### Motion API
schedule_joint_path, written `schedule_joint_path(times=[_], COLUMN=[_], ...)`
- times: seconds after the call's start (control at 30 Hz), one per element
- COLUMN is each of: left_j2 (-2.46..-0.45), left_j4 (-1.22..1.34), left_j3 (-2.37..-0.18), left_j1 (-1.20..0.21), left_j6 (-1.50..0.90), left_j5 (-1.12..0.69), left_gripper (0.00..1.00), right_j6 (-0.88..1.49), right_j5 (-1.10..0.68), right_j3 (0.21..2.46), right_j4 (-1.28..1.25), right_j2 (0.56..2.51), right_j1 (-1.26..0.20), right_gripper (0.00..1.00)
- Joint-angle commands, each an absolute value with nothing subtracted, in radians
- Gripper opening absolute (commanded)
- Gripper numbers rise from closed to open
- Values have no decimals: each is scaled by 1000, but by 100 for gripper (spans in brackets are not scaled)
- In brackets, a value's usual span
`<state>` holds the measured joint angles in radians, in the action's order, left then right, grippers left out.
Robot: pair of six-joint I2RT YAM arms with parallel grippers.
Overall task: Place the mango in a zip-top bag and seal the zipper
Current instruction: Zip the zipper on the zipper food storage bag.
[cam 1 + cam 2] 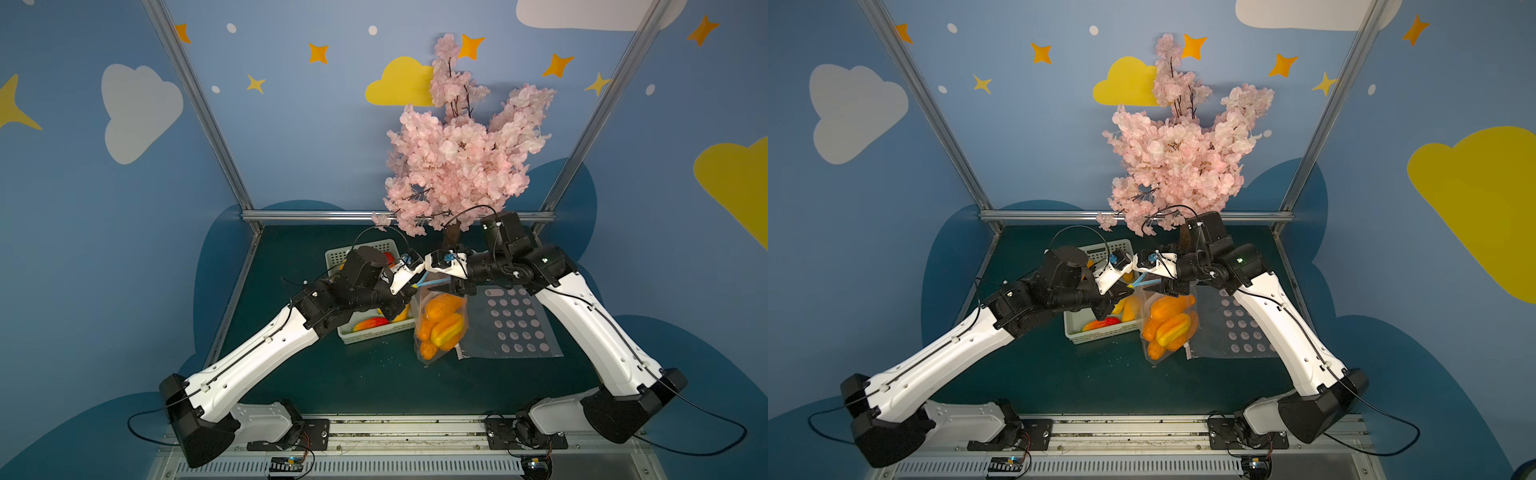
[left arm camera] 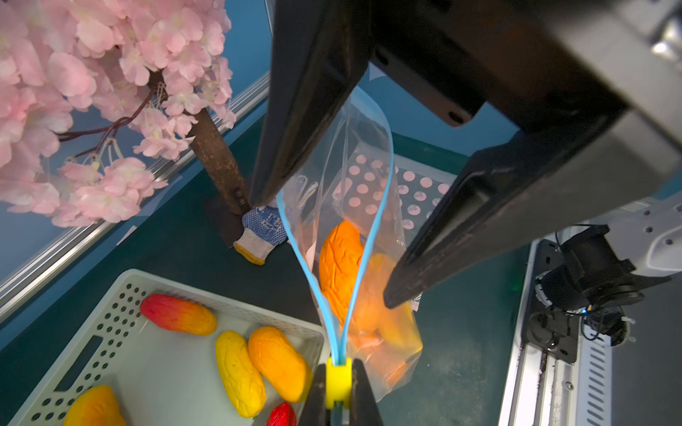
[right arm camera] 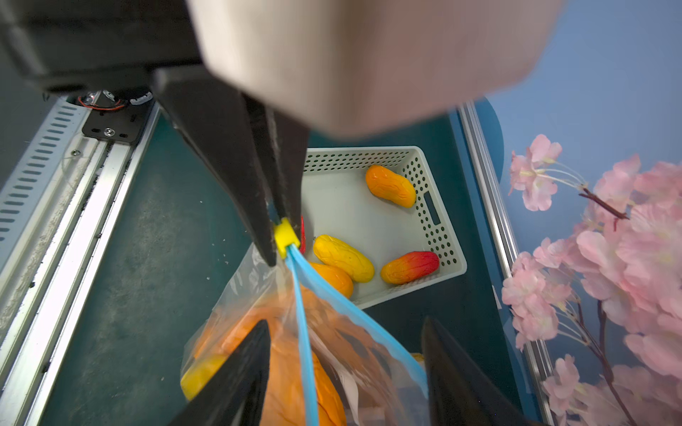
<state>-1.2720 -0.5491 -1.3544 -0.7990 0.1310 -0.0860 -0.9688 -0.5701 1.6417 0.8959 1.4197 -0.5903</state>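
Note:
A clear zip-top bag (image 1: 440, 332) (image 1: 1167, 332) hangs upright, its bottom on the mat, with orange and yellow mangoes (image 1: 444, 320) (image 2: 339, 258) inside. Its blue zipper tracks (image 2: 372, 228) (image 3: 304, 332) stand apart, so the mouth gapes. My left gripper (image 1: 415, 286) (image 2: 338, 365) (image 3: 286, 243) is shut on the yellow slider (image 2: 338, 383) (image 3: 285, 234) at the mouth's left end. My right gripper (image 1: 453, 287) (image 2: 324, 249) (image 3: 345, 321) is open, one finger on each side of the mouth near its right end, gripping nothing.
A white perforated basket (image 1: 374, 337) (image 2: 221, 295) (image 3: 424, 155) with several more mangoes sits left of the bag. A pink blossom tree (image 1: 457, 166) stands behind, a glove (image 2: 260, 230) at its foot. A dotted clear sheet (image 1: 515, 328) lies right of the bag.

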Motion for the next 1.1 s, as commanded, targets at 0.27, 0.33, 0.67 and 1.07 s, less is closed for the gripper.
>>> schedule_joint_path(times=[0.27, 0.33, 0.67, 1.07], left_j2=[-1204, -1203, -1180, -1152], left_j4=[-563, -576, -612, -583], left_j3=[-1349, -1357, -1367, -1324], left_j1=[-699, -688, -654, -676], left_j6=[209, 234, 333, 278], left_j5=[-90, -99, -96, -173], left_gripper=[3, 3, 3, 3], right_j6=[-899, -873, -845, -732], right_j5=[-599, -588, -604, -651], right_j3=[1687, 1687, 1758, 1727], right_j4=[802, 746, 774, 852], right_j2=[1520, 1526, 1561, 1569], right_j1=[-672, -672, -676, -693], right_gripper=[66, 67, 71, 53])
